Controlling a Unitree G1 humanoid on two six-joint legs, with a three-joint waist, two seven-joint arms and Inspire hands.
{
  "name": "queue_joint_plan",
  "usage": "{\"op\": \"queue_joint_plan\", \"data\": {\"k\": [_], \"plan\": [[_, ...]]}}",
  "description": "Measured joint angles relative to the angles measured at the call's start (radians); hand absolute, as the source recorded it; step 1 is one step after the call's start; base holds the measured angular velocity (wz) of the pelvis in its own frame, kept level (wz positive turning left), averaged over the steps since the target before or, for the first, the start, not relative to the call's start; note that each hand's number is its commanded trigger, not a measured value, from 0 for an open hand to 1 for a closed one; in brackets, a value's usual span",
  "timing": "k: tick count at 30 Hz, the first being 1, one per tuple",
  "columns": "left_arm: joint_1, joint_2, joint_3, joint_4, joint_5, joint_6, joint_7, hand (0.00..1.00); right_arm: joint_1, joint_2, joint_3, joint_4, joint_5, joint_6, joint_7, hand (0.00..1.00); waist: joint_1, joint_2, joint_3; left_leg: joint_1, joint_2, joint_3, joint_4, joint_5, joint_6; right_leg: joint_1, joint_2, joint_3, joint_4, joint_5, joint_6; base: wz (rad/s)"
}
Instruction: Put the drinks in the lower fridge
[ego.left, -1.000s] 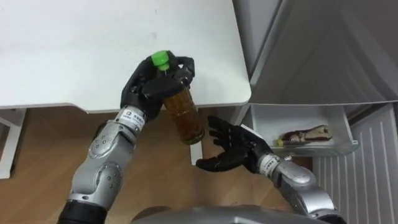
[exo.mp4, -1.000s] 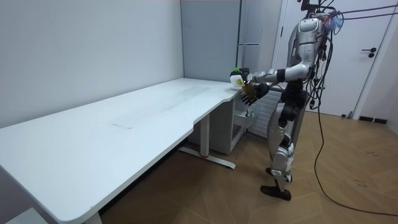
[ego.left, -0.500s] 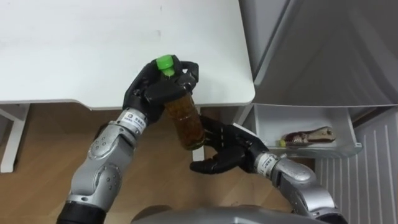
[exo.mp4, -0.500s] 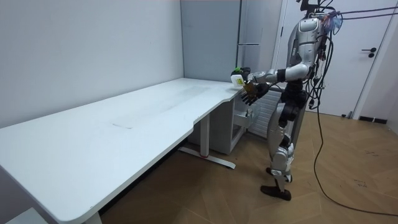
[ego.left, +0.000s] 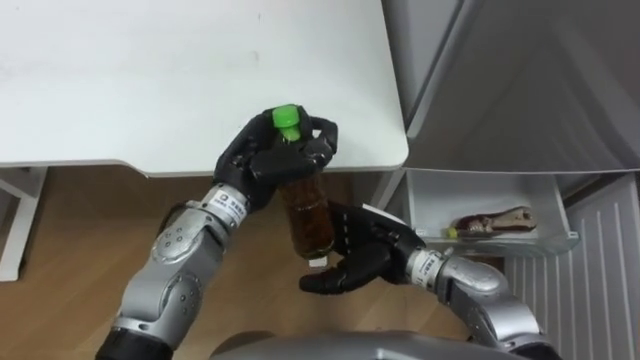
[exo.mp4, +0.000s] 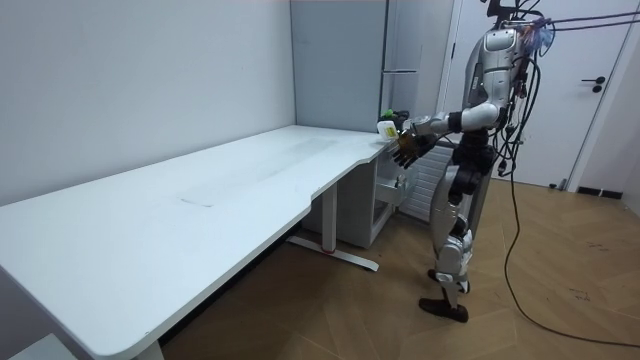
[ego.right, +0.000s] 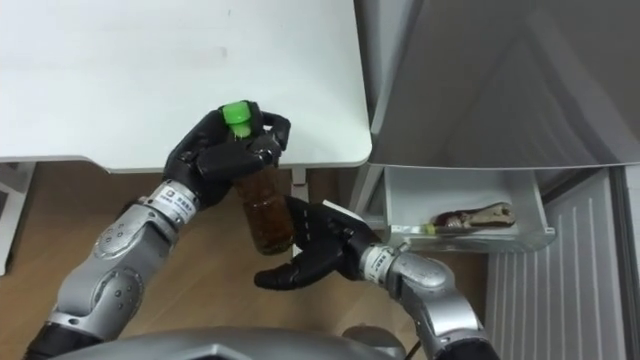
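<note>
A bottle of brown tea (ego.left: 306, 208) with a green cap (ego.left: 287, 117) hangs tilted just off the white table's (ego.left: 150, 80) near right corner. My left hand (ego.left: 262, 160) is shut on its neck and shoulder. My right hand (ego.left: 368, 256) is open, fingers spread, right beside the bottle's lower end; I cannot tell whether it touches. In the room view I stand at the table's far end, by the grey fridge (exo.mp4: 400, 60), both arms held out in front with the bottle (exo.mp4: 385, 127).
The fridge body (ego.left: 520, 80) rises at the right. Below it an open white compartment (ego.left: 430, 190) holds a brown bottle (ego.left: 492, 218). A ribbed white panel (ego.left: 600, 270) is at the far right. Wooden floor (ego.left: 70, 250) lies under the table edge.
My left hand has carried the bottle a little to the right, off the table's corner. My right hand has moved left and closed in on the bottle's lower end.
</note>
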Motion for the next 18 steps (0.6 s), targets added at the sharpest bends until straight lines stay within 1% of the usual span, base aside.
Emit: {"op": "queue_joint_plan", "data": {"k": [4,6,10,13,18], "plan": [[0.002,0.01,-0.02,0.003,0.011,0.0,-0.015,1.0,0.002,-0.014,0.015,-0.032,0.0,0.0,0.006,0.0,-0.001,-0.001,0.0011,-0.003,0.0,0.0,-0.001,0.0,0.0,-0.001,0.004,0.004,0.0,0.0,0.0,0.0],[0.002,0.015,-0.031,0.002,0.062,-0.002,-0.032,1.0,0.002,-0.019,0.017,-0.052,0.0,0.001,0.013,0.0,-0.001,-0.002,0.0011,-0.004,0.0,0.0,-0.001,0.0,0.0,-0.002,0.004,0.004,0.0,0.0,0.0,0.0],[0.002,0.021,-0.046,0.003,0.103,-0.002,-0.059,1.0,0.003,-0.035,0.024,-0.063,0.001,0.001,0.017,0.0,0.001,-0.001,0.0014,-0.003,0.0,0.0,0.0,0.0,0.0,-0.003,0.004,0.002,0.0,0.0,0.0,0.0],[0.003,0.028,-0.058,0.004,0.107,-0.002,-0.065,1.0,0.003,-0.044,0.029,-0.063,0.001,0.001,0.024,0.0,0.001,-0.001,0.0014,-0.003,0.0,-0.001,0.001,0.0,0.0,-0.003,0.004,0.001,0.0,0.0,0.0,0.0],[0.003,0.029,-0.07,0.005,0.109,-0.002,-0.065,1.0,0.003,-0.045,0.03,-0.063,0.002,0.001,0.025,0.0,0.001,-0.001,0.0014,-0.003,0.0,-0.001,-0.002,0.0,0.0,-0.002,0.004,-0.004,0.0,0.0,0.0,0.0]]}}
